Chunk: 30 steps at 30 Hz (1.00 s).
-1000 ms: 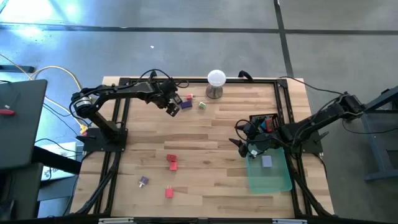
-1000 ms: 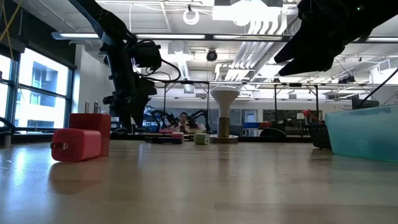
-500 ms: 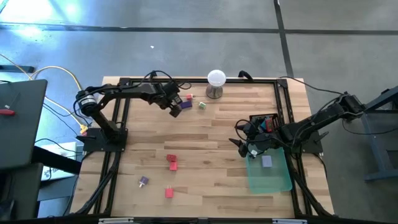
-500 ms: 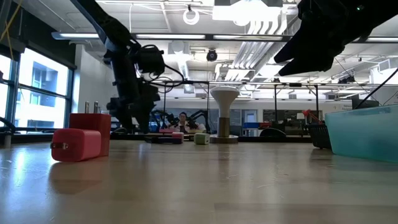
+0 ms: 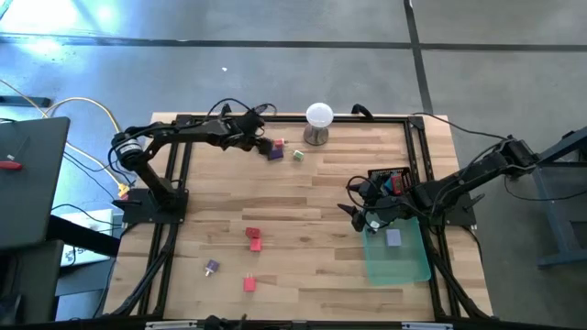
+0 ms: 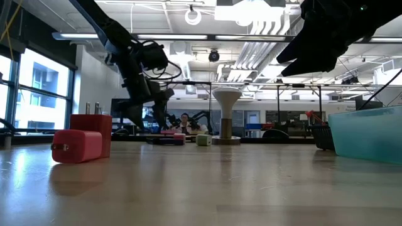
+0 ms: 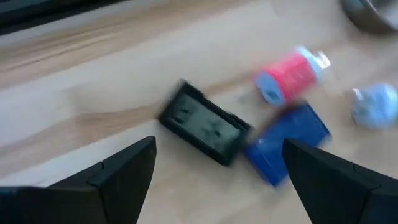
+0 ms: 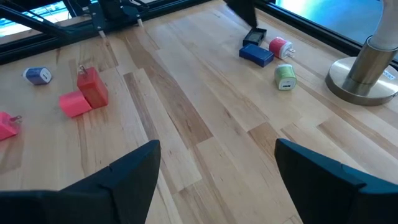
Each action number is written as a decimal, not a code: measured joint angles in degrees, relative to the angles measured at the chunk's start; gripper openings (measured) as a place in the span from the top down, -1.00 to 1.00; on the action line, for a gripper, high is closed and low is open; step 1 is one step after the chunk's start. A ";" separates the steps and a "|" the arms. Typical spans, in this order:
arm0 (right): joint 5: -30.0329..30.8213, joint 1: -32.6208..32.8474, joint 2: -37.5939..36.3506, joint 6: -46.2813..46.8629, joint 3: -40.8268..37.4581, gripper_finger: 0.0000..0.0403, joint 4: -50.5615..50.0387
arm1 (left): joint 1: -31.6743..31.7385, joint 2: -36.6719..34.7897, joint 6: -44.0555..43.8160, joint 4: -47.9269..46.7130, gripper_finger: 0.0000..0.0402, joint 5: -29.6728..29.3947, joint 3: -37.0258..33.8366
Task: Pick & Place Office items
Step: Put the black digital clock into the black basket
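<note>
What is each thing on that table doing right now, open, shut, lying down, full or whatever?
Left gripper: open, empty, over the black piece.
Right gripper: open, empty, at the tray's edge.
Black piece: lying flat on the wood, touching the blue piece.
Red-and-white piece: lying on its side.
Green tray: holds one lavender piece.
White ball: sitting on its metal stand.

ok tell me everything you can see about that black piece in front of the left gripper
The black piece is a flat, dark rectangular block with faint markings on its top face, lying flat on the wooden table. One end touches or nearly touches a blue block, with a red cylindrical piece just beyond. The open left gripper is not touching it.
</note>
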 joint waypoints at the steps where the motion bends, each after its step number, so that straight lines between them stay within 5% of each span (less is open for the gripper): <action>1: 0.00 0.02 0.00 -0.02 0.00 -0.51 0.02 | 0.53 0.00 -2.41 0.04 -0.69 -0.39 0.00; 6: 0.00 0.02 0.00 -0.04 0.00 -0.51 -0.01 | 1.76 0.00 -12.68 0.70 -0.69 -0.45 0.00; 23: 0.00 0.01 0.00 -0.04 0.00 -0.51 -0.03 | -0.74 0.17 -20.41 5.00 -0.69 -1.38 0.02; 30: -0.02 0.02 0.00 -0.04 0.00 -0.51 -0.05 | 0.50 0.17 -35.03 2.74 -0.69 -1.55 0.02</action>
